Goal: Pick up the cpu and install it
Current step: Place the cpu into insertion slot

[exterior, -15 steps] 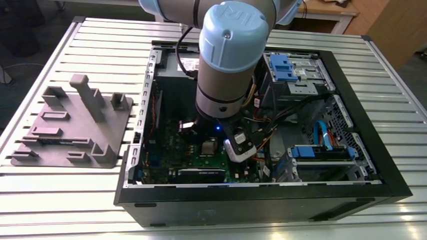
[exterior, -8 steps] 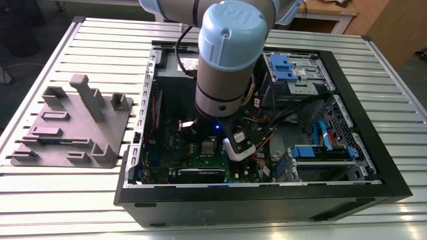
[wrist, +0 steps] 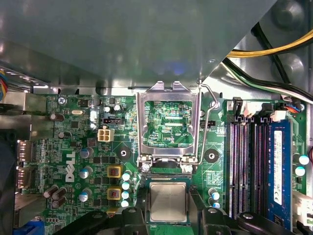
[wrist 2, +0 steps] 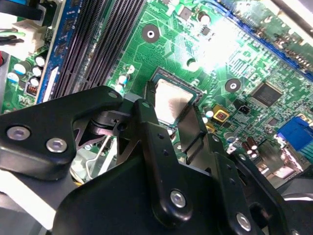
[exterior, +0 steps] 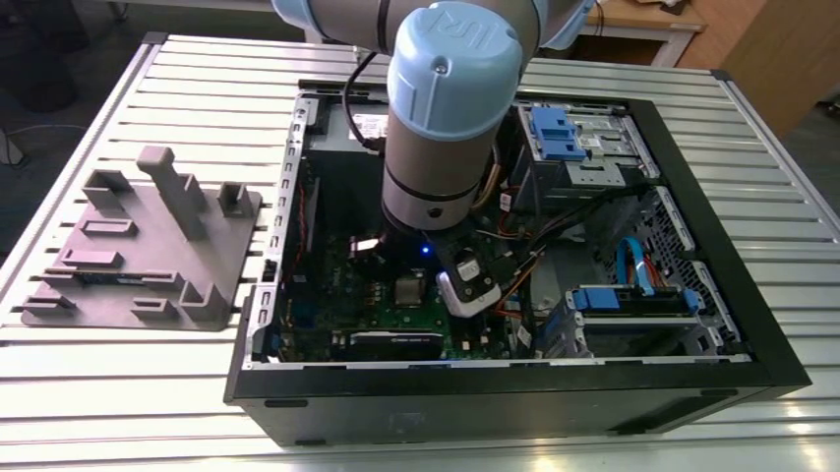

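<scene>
**Open computer case (exterior: 525,393) on the slatted tabletop (exterior: 118,403), with the arm (exterior: 447,118) reaching down into it.** Positions are given relative to the socket frame (wrist: 168,122), the hinged metal bracket on the green motherboard (wrist: 73,147).

The frame is swung up, and the board shows through its window. This leaves the socket uncovered so that a chip can go in from above.

The cpu (wrist: 167,201) lies flat, silvery face up, just beside the frame's hinge edge and within the socket's dark rim. It looks seated, or very nearly so.

The hand (wrist 2: 171,104) straddles the cpu from above, low over the board. That posture would suit either setting the chip down or letting it go. Whether the hand grips the chip or stands clear of its edges cannot be told, since its own black links cover two of the chip's sides.

The memory slots (wrist: 244,166) run beside the frame, on its lever side. Beyond the frame, away from the cpu, a broad grey surface (wrist: 122,39) is too blurred to identify.
</scene>
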